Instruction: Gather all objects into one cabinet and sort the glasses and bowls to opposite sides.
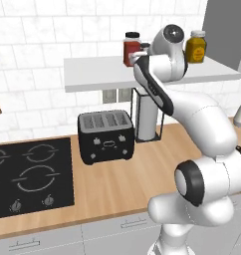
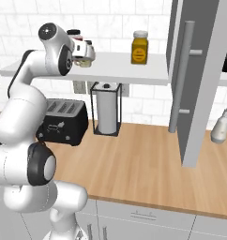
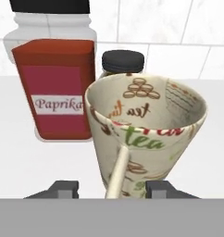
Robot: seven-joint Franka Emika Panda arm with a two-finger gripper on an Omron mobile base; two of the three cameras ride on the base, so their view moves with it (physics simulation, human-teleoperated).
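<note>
A cream-beige cup (image 3: 146,125) printed with tea words stands upright on the white shelf (image 3: 21,152), its handle turned toward the hand camera. My gripper (image 3: 113,189) straddles the cup's lower part: the right fingertip (image 3: 160,189) is at its wall, and a gap shows beside the left one. From the right base camera, the gripper (image 2: 86,54) reaches over the shelf (image 2: 129,70) at the cup (image 2: 85,63). The cabinet's tall grey door (image 2: 202,84) with its bar handle (image 2: 182,75) stands open at right. The bowls and the orange cup are out of view.
A red paprika jar (image 3: 58,92) and a dark-lidded jar (image 3: 123,62) stand just behind the cup. A yellow jar (image 2: 139,47) sits further along the shelf. Below are a black toaster (image 1: 105,137), a paper towel holder (image 2: 106,110), a white bottle (image 2: 220,129) and the stovetop (image 1: 28,174).
</note>
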